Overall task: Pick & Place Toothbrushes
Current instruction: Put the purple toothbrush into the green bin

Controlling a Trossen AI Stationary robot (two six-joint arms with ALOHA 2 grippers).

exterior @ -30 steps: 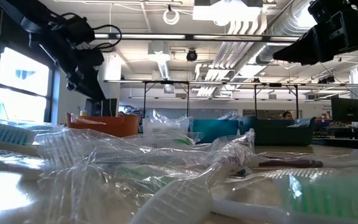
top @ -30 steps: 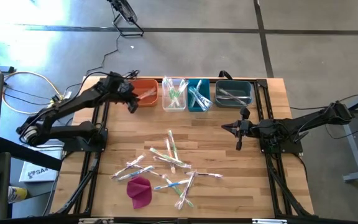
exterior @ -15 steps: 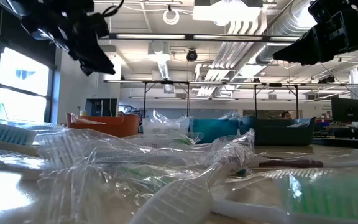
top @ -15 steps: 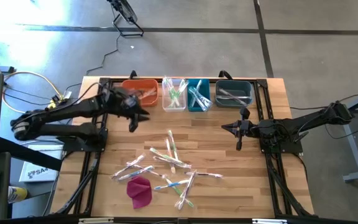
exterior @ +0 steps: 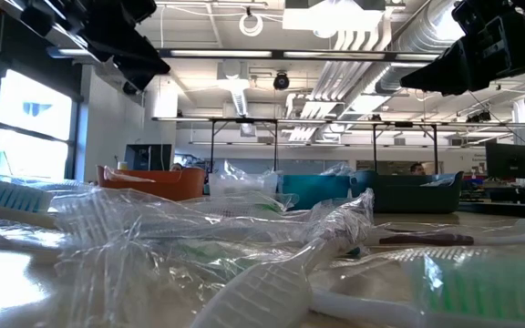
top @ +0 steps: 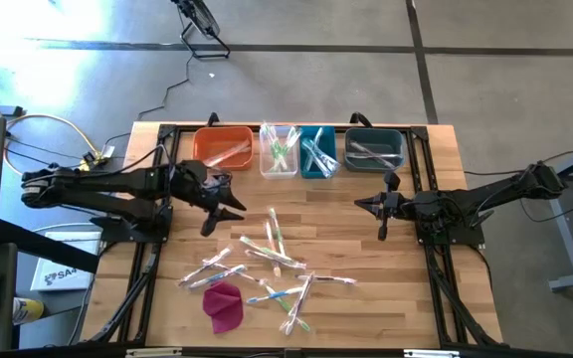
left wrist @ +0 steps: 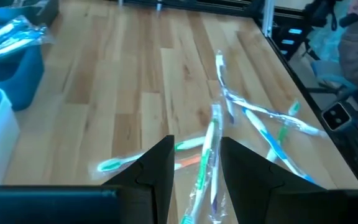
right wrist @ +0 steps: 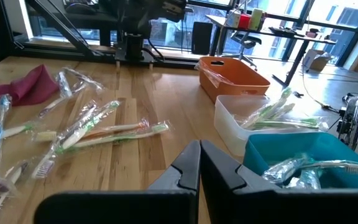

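Note:
Several wrapped toothbrushes lie scattered flat on the wooden table's middle, also in the left wrist view and the right wrist view. More toothbrushes lie in four bins at the far edge. My left gripper hangs open above the table, left of the pile, with nothing between its fingers. My right gripper is shut and empty, held above the table to the right of the pile.
Along the far edge stand an orange bin, a clear bin, a teal bin and a dark blue bin. A magenta cloth lump lies near the front edge, left of the pile.
My left gripper has swung from above the orange bin toward the table's near edge and the pile of toothbrushes, turning as it went. Its fingers have kept the same gap.

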